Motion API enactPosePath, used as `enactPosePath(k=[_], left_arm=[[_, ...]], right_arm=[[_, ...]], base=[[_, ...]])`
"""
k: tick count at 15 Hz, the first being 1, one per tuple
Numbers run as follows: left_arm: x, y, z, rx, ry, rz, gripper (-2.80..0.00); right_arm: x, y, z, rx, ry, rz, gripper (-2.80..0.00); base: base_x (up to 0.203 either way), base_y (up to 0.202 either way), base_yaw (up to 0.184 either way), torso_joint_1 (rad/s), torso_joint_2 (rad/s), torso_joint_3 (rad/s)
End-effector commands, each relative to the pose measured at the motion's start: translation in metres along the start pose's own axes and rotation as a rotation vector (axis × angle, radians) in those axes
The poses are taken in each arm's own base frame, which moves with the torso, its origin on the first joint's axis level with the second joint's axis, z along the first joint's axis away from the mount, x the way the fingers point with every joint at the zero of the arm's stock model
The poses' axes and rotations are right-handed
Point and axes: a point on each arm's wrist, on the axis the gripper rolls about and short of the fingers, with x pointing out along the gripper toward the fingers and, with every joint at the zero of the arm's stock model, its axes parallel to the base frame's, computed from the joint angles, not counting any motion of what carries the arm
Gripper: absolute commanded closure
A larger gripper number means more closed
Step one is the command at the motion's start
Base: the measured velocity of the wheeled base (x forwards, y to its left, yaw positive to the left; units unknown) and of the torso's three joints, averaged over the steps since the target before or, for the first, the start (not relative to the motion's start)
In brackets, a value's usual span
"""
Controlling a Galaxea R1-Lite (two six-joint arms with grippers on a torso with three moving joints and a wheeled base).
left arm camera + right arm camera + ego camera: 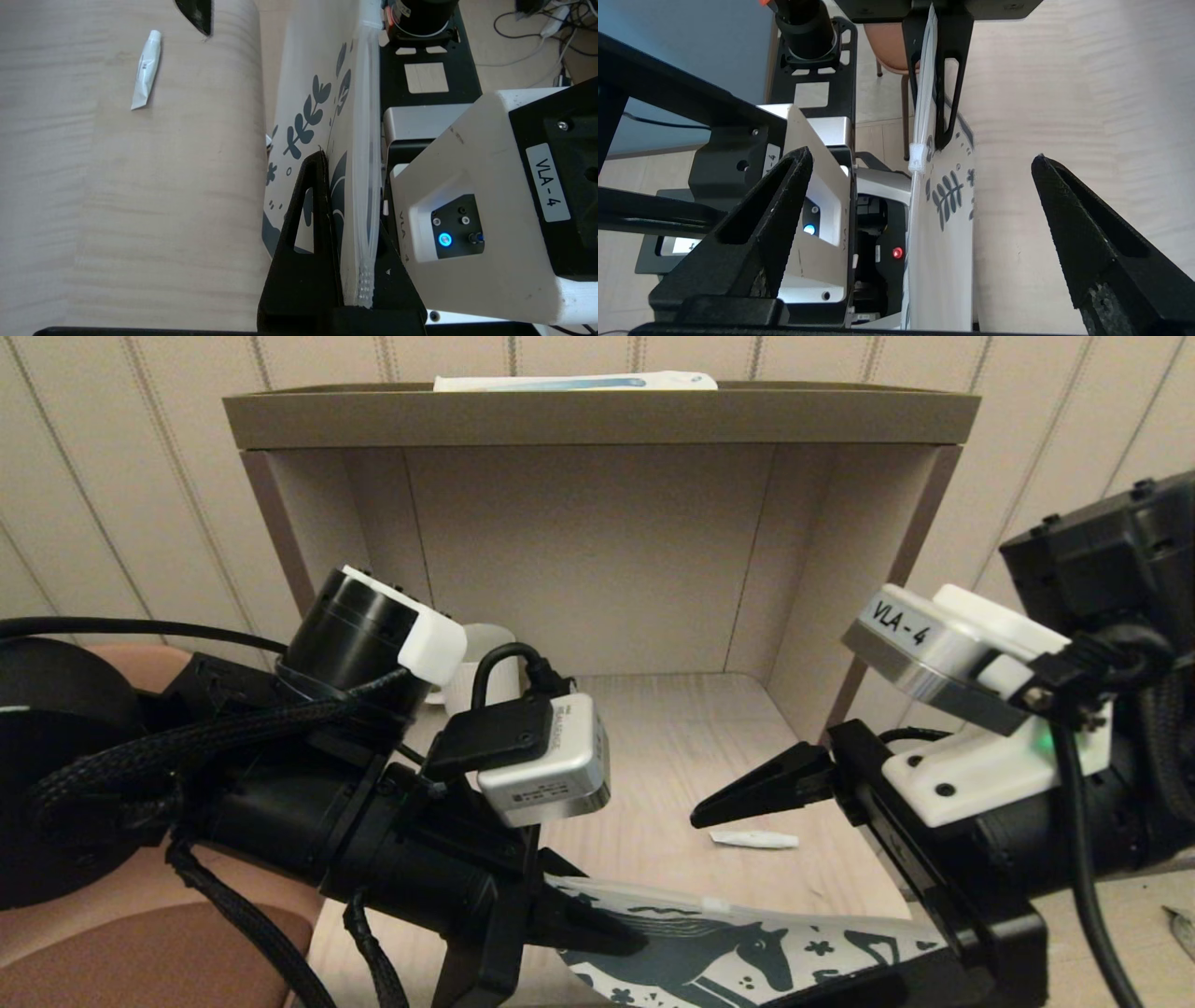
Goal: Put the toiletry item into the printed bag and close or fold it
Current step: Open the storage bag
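The printed bag (747,957), white with a dark teal horse and leaves, is held on edge along the front of the wooden surface. My left gripper (569,933) is shut on its one end; in the left wrist view the bag (327,116) sits pinched between the black fingers (308,210). My right gripper (738,910) is open, its fingers (784,196) spread wide on either side of the bag's (943,242) other end, not touching it. The toiletry item (754,840), a tiny white tube, lies flat on the wood behind the bag, just below the right gripper's upper fingertip; the left wrist view shows the tube (146,70) too.
The work surface (672,756) is the floor of an open wooden cabinet with walls on three sides. A cream mug (485,653) stands at the back left, partly hidden by my left arm. A long white-and-blue box (574,381) lies on the cabinet top.
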Motion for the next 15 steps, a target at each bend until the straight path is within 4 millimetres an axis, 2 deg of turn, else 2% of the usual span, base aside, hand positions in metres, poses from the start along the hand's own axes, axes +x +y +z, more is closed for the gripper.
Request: enactPosePath(k=[1, 13, 14, 15], left_arm=[[0.0011, -0.0002, -0.001, 0.0, 0.002, -0.007, 0.0], [0.0001, -0.0007, -0.0003, 0.004, -0.004, -0.01, 0.0], [0.0, -0.0006, -0.0004, 0.003, -0.008, -0.015, 0.0], [-0.0004, -0.0008, 0.0001, 0.005, -0.009, -0.015, 0.0]], right_arm=[[-0.0007, 0.0004, 0.0007, -0.004, -0.003, 0.003, -2.8], [0.0022, 0.0009, -0.0033, 0.009, 0.007, 0.016, -2.8], [0.0026, 0.0012, -0.0037, 0.01, 0.009, 0.018, 0.0], [0.0023, 0.0017, -0.0038, 0.016, 0.007, 0.024, 0.0]], base=[[0.0, 0.0, 0.0, 0.0, 0.0, 0.0], [0.0, 0.0, 0.0, 0.0, 0.0, 0.0], [0.0, 0.0, 0.0, 0.0, 0.0, 0.0], [0.0, 0.0, 0.0, 0.0, 0.0, 0.0]])
